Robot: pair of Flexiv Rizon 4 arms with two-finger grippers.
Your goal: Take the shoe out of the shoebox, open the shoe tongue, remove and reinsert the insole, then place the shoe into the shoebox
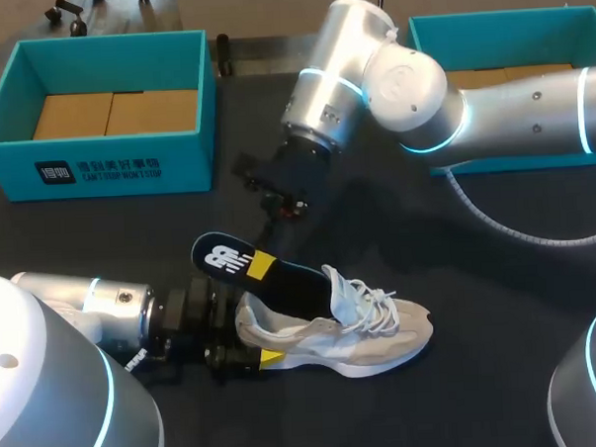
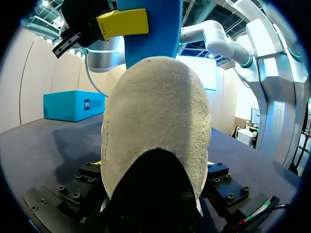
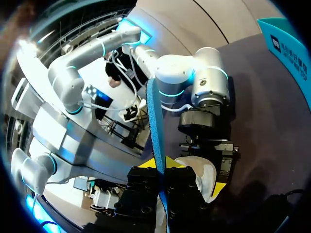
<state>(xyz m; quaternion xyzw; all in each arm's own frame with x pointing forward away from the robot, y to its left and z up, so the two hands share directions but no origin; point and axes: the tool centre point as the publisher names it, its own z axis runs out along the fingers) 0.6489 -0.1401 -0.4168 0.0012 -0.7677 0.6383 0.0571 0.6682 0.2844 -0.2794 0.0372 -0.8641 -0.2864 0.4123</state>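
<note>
The shoe (image 1: 357, 335) is laid at the table's 6 o'clock, its heel clamped from both sides by the left gripper (image 1: 253, 332). The insole (image 1: 296, 283), half seated and slanting out toward 10 o'clock, is pinched by the right gripper (image 1: 264, 267). If pushed off-line, it could be buckled against the tongue, or the heel dragged loose.

Grey-white laced shoe (image 1: 382, 337); dark blue insole (image 1: 286, 280) sticking half out.
</note>
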